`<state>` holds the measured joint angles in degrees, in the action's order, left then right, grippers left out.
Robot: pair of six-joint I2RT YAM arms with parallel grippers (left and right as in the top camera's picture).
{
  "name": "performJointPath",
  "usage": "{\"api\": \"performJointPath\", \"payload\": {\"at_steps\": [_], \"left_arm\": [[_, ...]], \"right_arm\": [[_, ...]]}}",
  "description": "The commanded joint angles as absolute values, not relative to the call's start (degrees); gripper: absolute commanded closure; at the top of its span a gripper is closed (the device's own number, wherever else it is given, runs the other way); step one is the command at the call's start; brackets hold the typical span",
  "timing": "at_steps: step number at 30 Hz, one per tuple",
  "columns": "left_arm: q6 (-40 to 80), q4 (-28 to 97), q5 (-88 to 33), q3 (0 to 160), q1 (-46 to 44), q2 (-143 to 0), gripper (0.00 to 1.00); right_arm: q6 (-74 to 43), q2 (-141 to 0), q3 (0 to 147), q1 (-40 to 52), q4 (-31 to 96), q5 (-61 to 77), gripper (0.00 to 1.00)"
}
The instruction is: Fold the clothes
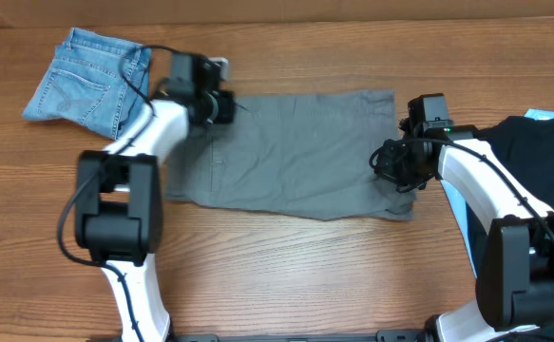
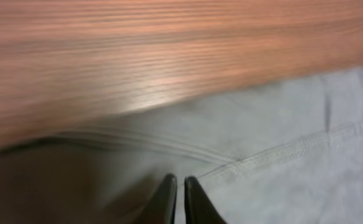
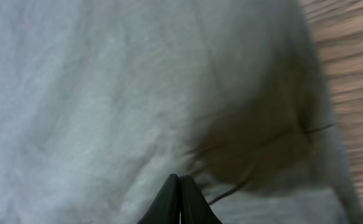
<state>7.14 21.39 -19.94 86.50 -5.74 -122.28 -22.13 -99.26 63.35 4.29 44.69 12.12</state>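
grey shorts point(image 1: 291, 152) run left-right across the tabletop point(image 1: 286, 275); left claw point(image 2: 180, 180) sits at one end, right claw point(image 3: 180, 178) at the other, both pinched together

Table point(image 1: 286, 275): reddish-brown wood-grain top, grain running left to right, and it fills most of the overhead view. It shows blurred in both wrist views. Tan strip point(image 1: 353, 8) runs along the table's far edge. Pale blue item point(image 1: 543, 115) sits at the right edge, mostly hidden, identity unclear.
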Motion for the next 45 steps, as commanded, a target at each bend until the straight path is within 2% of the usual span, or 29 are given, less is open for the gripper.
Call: {"api": "performJointPath", "payload": {"at_steps": [1, 3, 6, 8, 10, 11, 12, 13, 14, 15, 16, 17, 22, 25, 28, 32, 34, 36, 41, 42, 43, 45], "left_arm": [[8.3, 32.2, -22.0, 95.9, -1.2, -121.9, 0.89], [4.7, 42.8, -21.8, 100.5, 0.7, -121.8, 0.88], [-0.4, 53.8, -19.8, 104.2, 2.9, -121.8, 0.89], [-1.2, 59.4, -16.2, 104.6, 4.1, -121.8, 0.87], [-1.2, 63.2, -13.8, 104.1, 5.3, -121.8, 0.84], [-1.2, 64.6, -13.5, 103.7, 6.1, -121.8, 0.79], [-1.1, 65.7, -13.6, 103.4, 6.8, -121.8, 0.62], [-1.0, 66.6, -13.8, 103.2, 7.5, -121.8, 0.47], [-1.1, 67.0, -14.1, 102.9, 8.0, -121.8, 0.39], [-1.1, 67.3, -14.7, 102.6, 8.4, -121.8, 0.35], [-1.1, 67.3, -15.1, 102.3, 8.7, -121.8, 0.31], [-1.1, 67.4, -15.1, 102.2, 9.0, -121.8, 0.3], [-1.3, 67.0, -15.1, 99.4, 8.9, -121.8, 0.19], [-1.4, 64.7, -16.8, 95.5, 8.6, -121.8, 0.18], [-1.6, 61.0, -18.6, 91.4, 8.3, -121.8, 0.17], [-1.6, 54.5, -21.7, 86.1, 8.1, -121.8, 0.16], [-1.6, 51.4, -23.4, 83.6, 7.8, -121.8, 0.17], [-1.6, 49.0, -23.9, 81.3, 7.1, -121.8, 0.23], [-1.6, 45.1, -23.6, 77.0, 4.8, -121.8, 0.68], [-1.6, 45.1, -23.2, 76.7, 4.5, -121.8, 0.79], [-1.5, 45.2, -22.5, 76.8, 4.4, -121.8, 0.96], [-1.5, 45.7, -22.5, 77.0, 4.5, -121.8, 0.96]], "right_arm": [[-22.7, -98.5, 63.7, 3.1, 45.4, 7.7, 0.95], [-22.7, -98.5, 63.7, 2.3, 46.0, 5.8, 0.94], [-22.6, -98.5, 63.7, 1.0, 46.3, 4.6, 0.85], [-22.5, -98.5, 63.7, -0.4, 46.5, 4.5, 0.77], [-22.2, -98.5, 63.7, -1.8, 46.4, 4.5, 0.63], [-22.0, -98.5, 63.7, -2.6, 46.5, 4.5, 0.54], [-22.0, -98.7, 63.7, -3.2, 46.7, 4.6, 0.47], [-22.0, -98.9, 63.7, -3.8, 47.0, 4.6, 0.44], [-21.2, -99.3, 63.7, -4.3, 47.7, 5.1, 0.44], [-19.5, -99.7, 63.7, -4.5, 48.4, 6.6, 0.48], [-17.8, -100.2, 63.7, -4.6, 49.5, 8.6, 0.54], [-16.5, -100.7, 63.7, -4.6, 50.6, 10.0, 0.56], [-15.6, -103.4, 62.6, -4.5, 53.5, 10.8, 0.55], [-15.6, -103.4, 60.3, -4.5, 52.2, 12.8, 0.55], [-15.6, -103.4, 58.9, -4.5, 50.9, 13.8, 0.66], [-15.6, -103.4, 58.7, -4.5, 50.7, 13.8, 0.66], [-15.6, -103.4, 58.7, -4.5, 50.6, 13.8, 0.66], [-15.6, -103.4, 58.7, -4.5, 50.5, 13.8, 0.66], [-15.6, -103.4, 58.7, -4.5, 50.5, 13.8, 0.66], [-15.6, -103.4, 58.7, -4.5, 50.5, 13.8, 0.66], [-15.6, -103.4, 58.7, -4.5, 50.5, 13.8, 0.67], [-15.6, -103.4, 58.7, -4.5, 50.5, 13.8, 0.7]]}}
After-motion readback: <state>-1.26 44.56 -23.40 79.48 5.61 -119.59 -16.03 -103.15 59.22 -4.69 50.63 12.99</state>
